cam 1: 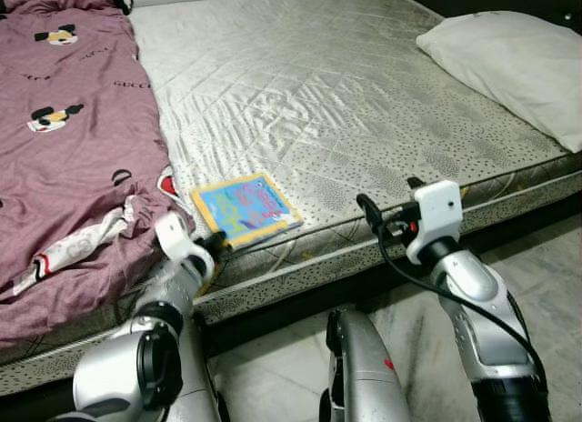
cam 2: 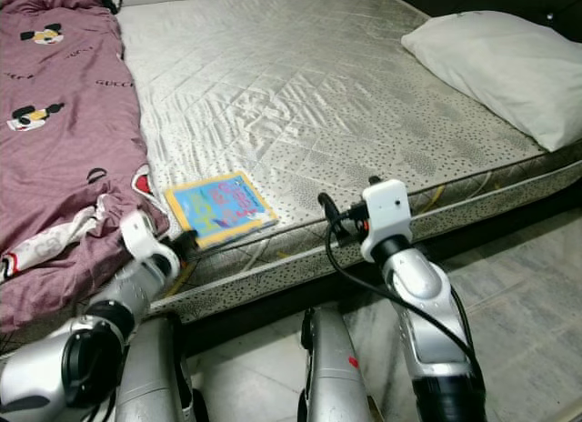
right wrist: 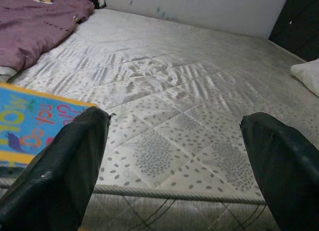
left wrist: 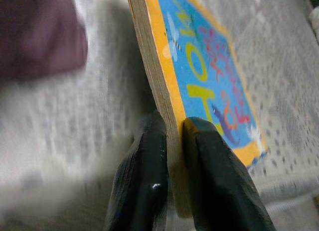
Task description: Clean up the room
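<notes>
A thin blue book with a yellow border (cam 1: 244, 209) lies on the silver mattress (cam 1: 327, 85) close to its front edge. My left gripper (cam 1: 215, 244) is at the book's near corner, shut on it; in the left wrist view both black fingers (left wrist: 144, 181) clamp the book's edge (left wrist: 169, 91). My right gripper (cam 1: 389, 202) hovers open at the mattress edge, to the right of the book, nothing between its fingers (right wrist: 65, 176). The book (right wrist: 30, 126) lies beside its one finger in the right wrist view.
A maroon printed blanket (cam 1: 64, 140) covers the left of the bed, its edge close to the book's left side. A white pillow (cam 1: 514, 63) lies at the right. A dark bed frame (cam 1: 518, 222) and a marble floor (cam 1: 546, 276) run below the mattress.
</notes>
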Motion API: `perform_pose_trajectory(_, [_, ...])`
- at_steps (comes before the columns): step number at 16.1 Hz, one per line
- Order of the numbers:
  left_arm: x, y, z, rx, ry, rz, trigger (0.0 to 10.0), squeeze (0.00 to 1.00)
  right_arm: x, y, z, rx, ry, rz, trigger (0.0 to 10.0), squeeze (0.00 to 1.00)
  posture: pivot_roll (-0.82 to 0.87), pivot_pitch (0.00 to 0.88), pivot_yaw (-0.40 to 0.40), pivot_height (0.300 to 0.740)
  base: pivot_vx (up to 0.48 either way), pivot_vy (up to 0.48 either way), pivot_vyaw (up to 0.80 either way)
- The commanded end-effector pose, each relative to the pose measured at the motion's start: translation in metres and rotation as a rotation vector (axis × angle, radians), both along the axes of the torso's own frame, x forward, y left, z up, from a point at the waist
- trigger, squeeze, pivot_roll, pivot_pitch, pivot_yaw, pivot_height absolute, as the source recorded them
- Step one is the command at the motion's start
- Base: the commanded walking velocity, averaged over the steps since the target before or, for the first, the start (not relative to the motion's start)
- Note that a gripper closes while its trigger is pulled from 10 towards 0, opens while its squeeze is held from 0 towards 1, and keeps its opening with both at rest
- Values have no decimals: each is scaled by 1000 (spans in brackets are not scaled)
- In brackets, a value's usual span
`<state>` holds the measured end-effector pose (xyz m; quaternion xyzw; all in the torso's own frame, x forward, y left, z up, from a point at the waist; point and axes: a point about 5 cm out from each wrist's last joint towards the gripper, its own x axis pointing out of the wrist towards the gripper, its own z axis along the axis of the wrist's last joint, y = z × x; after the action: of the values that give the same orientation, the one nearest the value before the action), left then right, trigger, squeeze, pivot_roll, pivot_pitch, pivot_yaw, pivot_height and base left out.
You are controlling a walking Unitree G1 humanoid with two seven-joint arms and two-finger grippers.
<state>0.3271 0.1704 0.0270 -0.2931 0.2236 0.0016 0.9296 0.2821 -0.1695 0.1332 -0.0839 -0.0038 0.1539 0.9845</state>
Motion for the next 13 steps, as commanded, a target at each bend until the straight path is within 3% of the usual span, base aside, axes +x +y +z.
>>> perform_pose_trajectory(1, [10,13,14,81,-56,40,0,0,4,2,2,-1,-15,-2,10000,0,-197,0,-23,538,0,0,0])
perform_pose_trajectory(5, [23,28,43,244,-200,129,0,0,17,11,4,8,-41,10,10000,0,-153,0,-39,538,0,0,0])
perform_pose_trajectory(6, [27,34,53,321,-241,159,0,0,21,11,4,12,-49,4,10000,0,-139,0,-34,538,0,0,0])
perform_pose_trajectory(9, [31,48,70,451,-267,224,0,0,25,14,5,24,-62,-6,10000,0,-128,0,-19,538,0,0,0])
perform_pose_trajectory(13, [35,44,82,466,-269,229,0,0,27,18,0,38,-70,-16,10000,0,-117,0,-5,538,0,0,0])
